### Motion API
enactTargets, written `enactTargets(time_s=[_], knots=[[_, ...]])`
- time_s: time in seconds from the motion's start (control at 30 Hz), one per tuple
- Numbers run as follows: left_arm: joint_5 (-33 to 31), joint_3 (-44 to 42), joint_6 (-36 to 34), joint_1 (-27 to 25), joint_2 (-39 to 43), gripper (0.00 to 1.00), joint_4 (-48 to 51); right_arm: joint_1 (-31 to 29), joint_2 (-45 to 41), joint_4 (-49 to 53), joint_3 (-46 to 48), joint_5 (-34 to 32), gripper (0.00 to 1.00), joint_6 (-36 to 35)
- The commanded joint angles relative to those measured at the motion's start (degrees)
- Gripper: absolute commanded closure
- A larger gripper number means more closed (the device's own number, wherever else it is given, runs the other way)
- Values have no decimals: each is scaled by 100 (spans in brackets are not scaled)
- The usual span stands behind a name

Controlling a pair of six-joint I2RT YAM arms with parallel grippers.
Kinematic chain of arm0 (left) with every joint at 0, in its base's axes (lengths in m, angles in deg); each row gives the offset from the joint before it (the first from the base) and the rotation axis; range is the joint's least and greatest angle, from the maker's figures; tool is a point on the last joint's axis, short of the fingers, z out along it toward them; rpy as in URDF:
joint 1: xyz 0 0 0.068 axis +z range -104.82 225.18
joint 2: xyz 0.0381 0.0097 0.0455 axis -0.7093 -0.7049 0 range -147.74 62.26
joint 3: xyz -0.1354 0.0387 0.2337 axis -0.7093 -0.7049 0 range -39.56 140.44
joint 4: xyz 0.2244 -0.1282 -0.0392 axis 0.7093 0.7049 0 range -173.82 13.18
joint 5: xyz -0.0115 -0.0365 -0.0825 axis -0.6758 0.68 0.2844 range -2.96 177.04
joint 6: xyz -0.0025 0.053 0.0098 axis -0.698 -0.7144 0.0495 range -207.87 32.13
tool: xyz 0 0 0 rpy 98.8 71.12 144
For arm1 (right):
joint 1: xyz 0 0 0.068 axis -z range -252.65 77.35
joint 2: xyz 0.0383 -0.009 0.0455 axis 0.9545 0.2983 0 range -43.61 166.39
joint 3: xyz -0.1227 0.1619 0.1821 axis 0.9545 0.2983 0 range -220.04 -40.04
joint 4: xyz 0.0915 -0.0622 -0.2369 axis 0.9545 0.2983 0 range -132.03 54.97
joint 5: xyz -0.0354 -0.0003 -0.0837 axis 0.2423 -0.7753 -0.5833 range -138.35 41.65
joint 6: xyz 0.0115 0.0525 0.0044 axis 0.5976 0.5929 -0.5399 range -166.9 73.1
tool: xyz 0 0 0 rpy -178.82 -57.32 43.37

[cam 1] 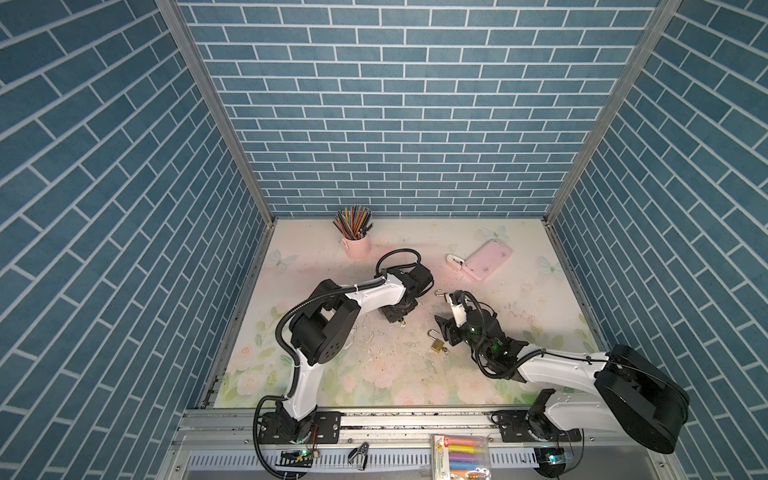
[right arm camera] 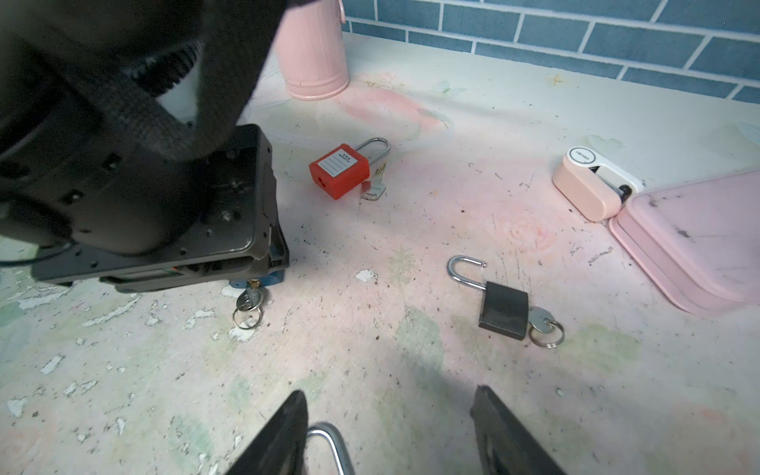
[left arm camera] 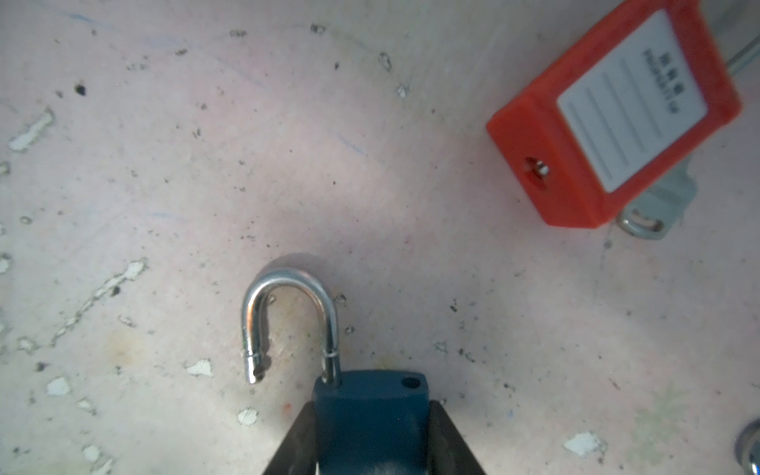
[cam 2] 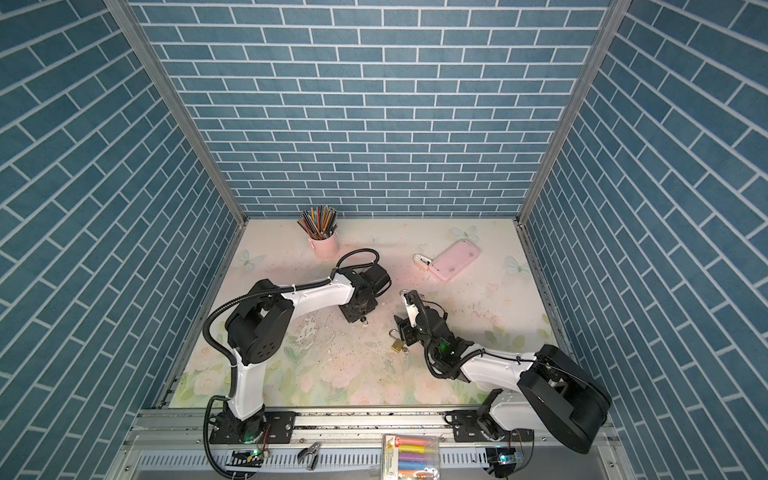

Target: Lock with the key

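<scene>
Nearest you, the right gripper hangs low over the worn floral tabletop. Its jaws are spread wide, and the steel loop of a small brass padlock shows between them, ungripped. Its forearm reaches in from the right with the wrist tipped down and inward. Just beyond, the left gripper is down at the table, its arm folded at the elbow and the wrist bent toward the surface. Its jaws pinch the flanks of the blue-bodied padlock, which lies flat near the middle of the table. That lock's chrome shackle is sprung and swung aside, with the free end clear of its hole. A small silver key on a ring appears seated in the bottom of the body. You are, I judge, at the step of securing the body. Next the shackle must be turned back over its hole and pushed home, then the key worked, which calls for the right gripper to come across. Farther off lie a black padlock with its own key and a red plastic padlock with a white label.
</scene>
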Motion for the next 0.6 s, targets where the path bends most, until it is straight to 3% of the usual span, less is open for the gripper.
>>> enactTargets(time_s=[0.0,0.1,0.33,0.47,0.57], knots=[[288,-343,-764,12,-1,95,-359,-19,-305,214,-247,-274,36,102],[279,-495,-1707,26,294,100,-860,-7,-594,364,-325,-439,36,191],[215,-1543,-3916,35,1811,100,-2516,300,-1554,726,-484,-684,36,719],[164,-1763,-5341,39,2512,100,-2798,803,-2021,974,-551,-299,36,1209],[622,-1960,-6488,26,2951,100,-3110,1225,-2167,1277,-723,373,35,1337]])
